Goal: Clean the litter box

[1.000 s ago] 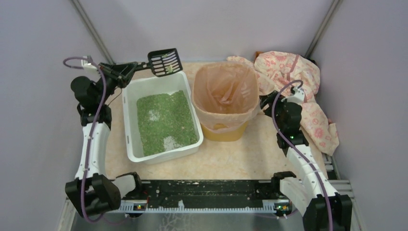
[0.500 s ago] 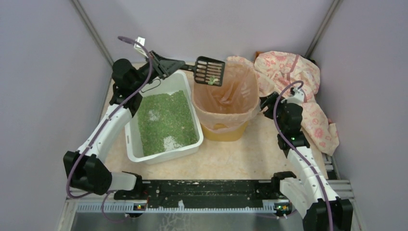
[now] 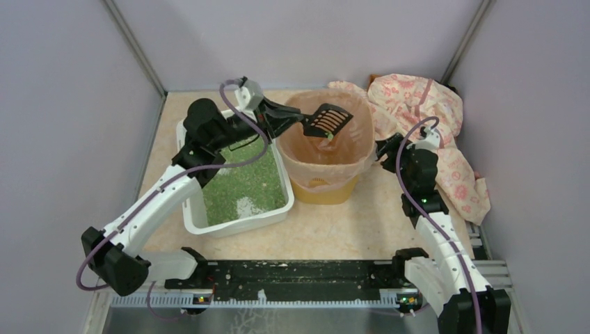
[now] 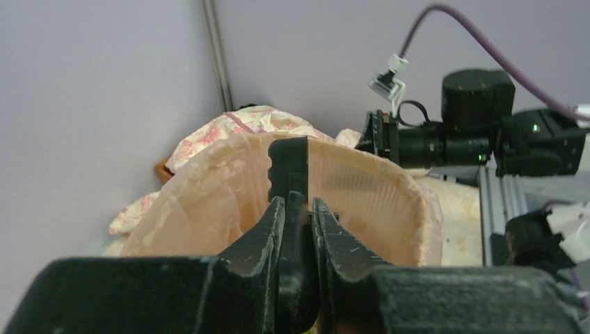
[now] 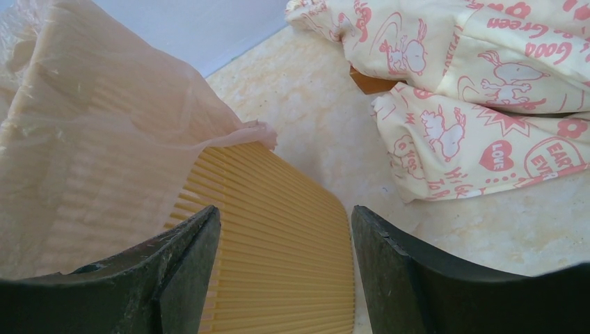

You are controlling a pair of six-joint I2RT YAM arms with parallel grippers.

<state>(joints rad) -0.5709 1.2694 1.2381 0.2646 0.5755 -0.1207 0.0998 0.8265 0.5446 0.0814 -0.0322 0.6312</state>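
From above: the left hand is out over the far side of the box, clamped on the handle of the black scoop. The scoop's slotted head hangs tilted over the mouth of the bin. The white box sits left of centre on the counter, green litter spread across its floor with a pale bare patch near the front. The bin is just beside it on the right, its peach liner folded over the rim. The right hand is parked at the bin's right side, and a pink-printed cloth is heaped in the far right corner.

Left wrist: both black fingers are pinched tight on the scoop handle. It stands straight up between them against the liner's inside wall. The right arm shows past the bin, with the cloth behind.

Right wrist: the fingers are spread wide and grip nothing. The bin's ribbed yellow wall fills the gap between them. I can't tell whether they touch it. The liner drapes at left, and the cloth lies on the counter at upper right.
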